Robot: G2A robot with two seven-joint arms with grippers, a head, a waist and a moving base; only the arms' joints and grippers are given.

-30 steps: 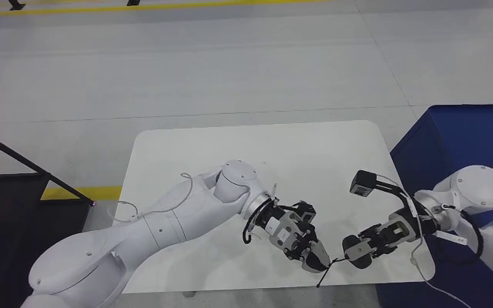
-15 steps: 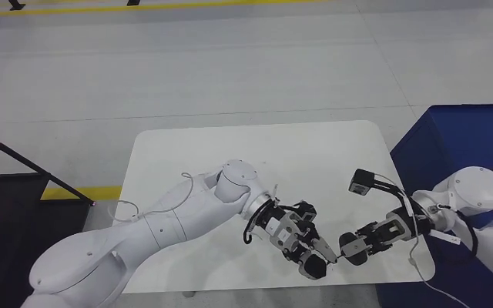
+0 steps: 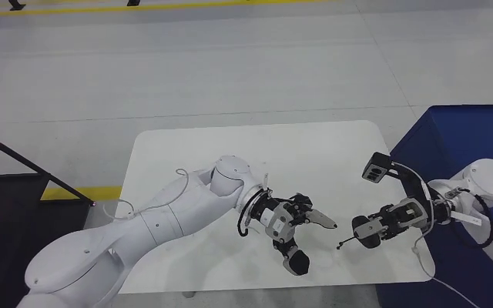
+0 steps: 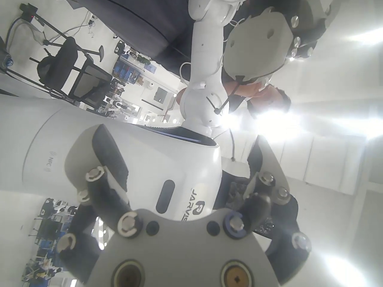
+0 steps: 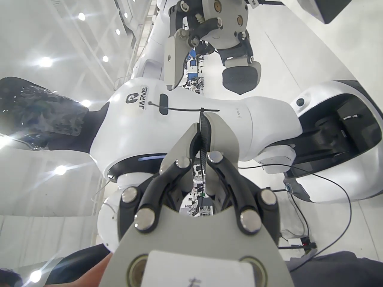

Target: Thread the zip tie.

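Observation:
The zip tie (image 5: 182, 109) is a thin black strip, and my right gripper (image 5: 204, 120) is shut on it near the middle. It sticks out crosswise on both sides of the fingertips, with its small head at one end. From above, the right gripper (image 3: 359, 230) hangs over the table's front right part, the zip tie (image 3: 344, 244) poking out toward the left arm. My left gripper (image 3: 316, 245) is a short way off, open and holding nothing. In the left wrist view its fingers (image 4: 109, 162) stand wide apart, and the zip tie (image 4: 222, 105) dangles from the right gripper farther off.
The white table (image 3: 308, 154) is bare behind the arms. Its front edge (image 3: 362, 282) runs close under both grippers. A blue bin (image 3: 454, 146) stands just past the table's right side, beside the right arm.
The two grippers were together at the zip tie. The left one has let go, opened and drawn back to the left. The right one has moved right, keeping the tie.

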